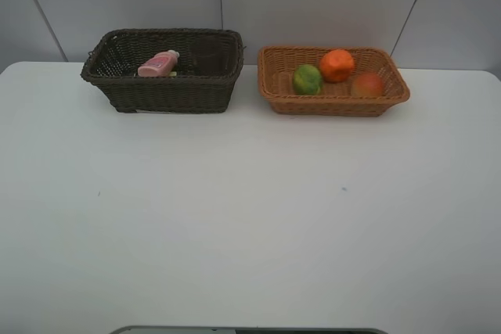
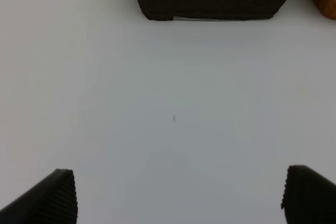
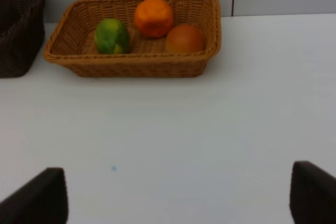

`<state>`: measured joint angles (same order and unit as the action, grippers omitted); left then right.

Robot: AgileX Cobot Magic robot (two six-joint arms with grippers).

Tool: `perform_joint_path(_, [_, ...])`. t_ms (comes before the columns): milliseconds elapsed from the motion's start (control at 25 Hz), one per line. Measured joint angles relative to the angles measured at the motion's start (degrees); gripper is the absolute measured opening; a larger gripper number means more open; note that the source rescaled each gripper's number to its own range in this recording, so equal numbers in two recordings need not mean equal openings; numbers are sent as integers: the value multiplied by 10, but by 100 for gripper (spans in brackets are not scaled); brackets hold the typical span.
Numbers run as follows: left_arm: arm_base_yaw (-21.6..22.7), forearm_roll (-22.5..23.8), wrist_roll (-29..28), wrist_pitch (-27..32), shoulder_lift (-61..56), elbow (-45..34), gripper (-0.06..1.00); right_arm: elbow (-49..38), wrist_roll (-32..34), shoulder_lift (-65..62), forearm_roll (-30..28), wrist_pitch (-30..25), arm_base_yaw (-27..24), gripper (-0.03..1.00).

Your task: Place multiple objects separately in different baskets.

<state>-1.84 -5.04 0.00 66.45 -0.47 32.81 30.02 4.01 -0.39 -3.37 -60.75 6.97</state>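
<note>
Three fruits in tan basket [image 1: 269,84]; pink bottle [image 1: 159,63] in dark basket [image 1: 172,93].

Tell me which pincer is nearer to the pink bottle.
Left. The left pincer faces the dark basket holding the pink bottle. The right pincer faces the tan basket beside it, farther off. Both are open, back over the table.

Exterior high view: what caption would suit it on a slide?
Three fruits sit in the tan basket; a pink bottle lies in the dark basket.
</note>
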Motion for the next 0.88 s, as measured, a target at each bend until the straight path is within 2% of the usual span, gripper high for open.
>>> perform_joint_path(200, [0, -1, 4, -46, 0, -37, 100, 0, 0, 0, 0, 0, 0, 89])
perform_joint_path(880, [0, -1, 14, -56, 0, -39, 100, 0, 0, 0, 0, 0, 0, 89])
